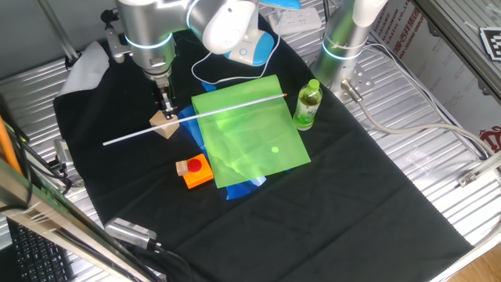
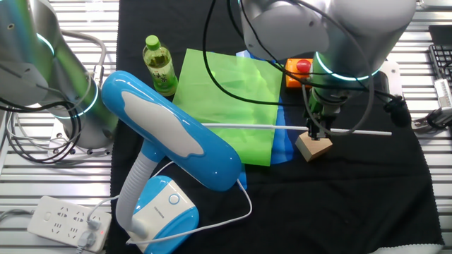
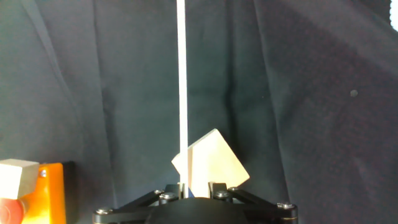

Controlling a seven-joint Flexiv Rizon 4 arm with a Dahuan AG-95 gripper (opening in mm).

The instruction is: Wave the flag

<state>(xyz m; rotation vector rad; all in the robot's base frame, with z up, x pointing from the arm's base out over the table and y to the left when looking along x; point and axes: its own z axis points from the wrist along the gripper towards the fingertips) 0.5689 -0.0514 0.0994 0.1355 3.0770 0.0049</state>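
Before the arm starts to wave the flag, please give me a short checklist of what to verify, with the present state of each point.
1. Hand closed on the stick: ok, the fingers pinch it in the hand view.
2. Stick lifted off the wooden block: cannot tell, the block sits right under the grip.
3. Flag free of the bottle: not ok, the bottle stands at its edge.
4. Orange box clear of the flag: not ok, it sits at the sheet's corner.
5. Lamp clear of the swing: not ok, its head overlaps the flag in the other fixed view.

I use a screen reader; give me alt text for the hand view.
The claw is closed around the flag's thin white stick, which runs straight up the frame over black cloth. A pale wooden block sits just beyond the fingers.
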